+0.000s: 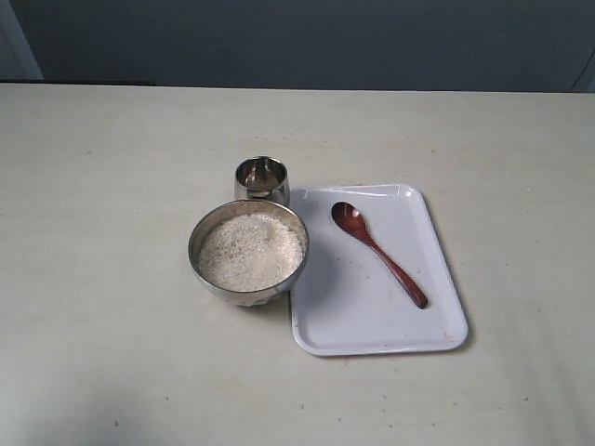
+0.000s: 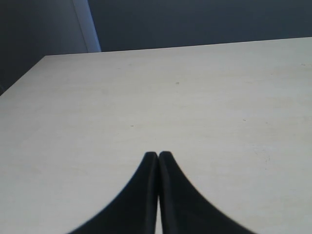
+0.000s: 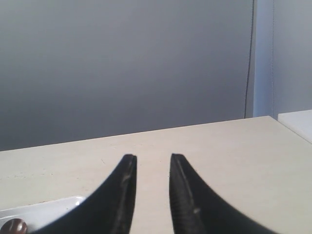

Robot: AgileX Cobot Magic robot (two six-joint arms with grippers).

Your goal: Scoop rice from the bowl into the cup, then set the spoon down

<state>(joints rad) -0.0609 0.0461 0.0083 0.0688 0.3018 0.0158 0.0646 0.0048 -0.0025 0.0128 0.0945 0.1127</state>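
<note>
The steel bowl (image 1: 248, 253) stands mid-table, filled with white rice (image 1: 250, 251). Just behind it, touching or nearly so, is the small steel cup (image 1: 261, 178). The dark wooden spoon (image 1: 377, 251) lies diagonally on the white tray (image 1: 428, 325) to the bowl's right; its tip (image 3: 13, 226) peeks into the right wrist view. No arm shows in the exterior view. My left gripper (image 2: 158, 155) is shut with nothing in it, over bare table. My right gripper (image 3: 153, 158) is open and empty, beside the tray's corner (image 3: 44, 208).
The pale table (image 1: 112, 186) stretches wide on all sides of the objects. A dark wall runs behind its far edge. In the left wrist view the table's corner (image 2: 46, 57) lies ahead.
</note>
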